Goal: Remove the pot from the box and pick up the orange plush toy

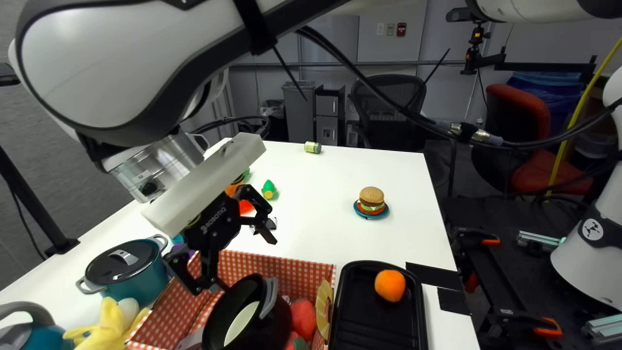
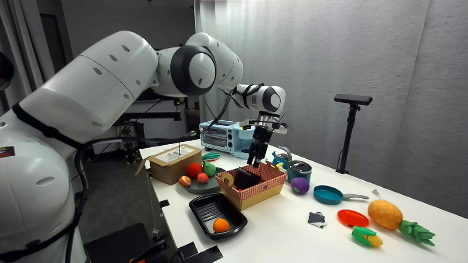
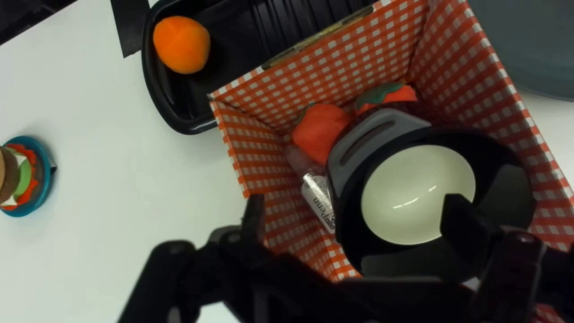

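One pot [image 3: 419,194] tilts in the box [image 3: 345,60] under the wide-spread gripper [image 1: 244,261], mouth toward it, handle [image 3: 374,146] pointing away.

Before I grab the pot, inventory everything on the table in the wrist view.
box: one, red-white checked, beside tray
pot: one, black, pale inside, tilted in box
leafy toys: two visible, red, in box
labelled container: one, clear, in box
flap: one, tan, along box rim
tray: one, black, beside box
round toy: one, orange, in tray
strip: one, black, beside tray
plate: one, grey, beside box, cropped
burger: one, brown, on dish, cropped
dish: one, teal, under burger
gripper: one, black, open, above box
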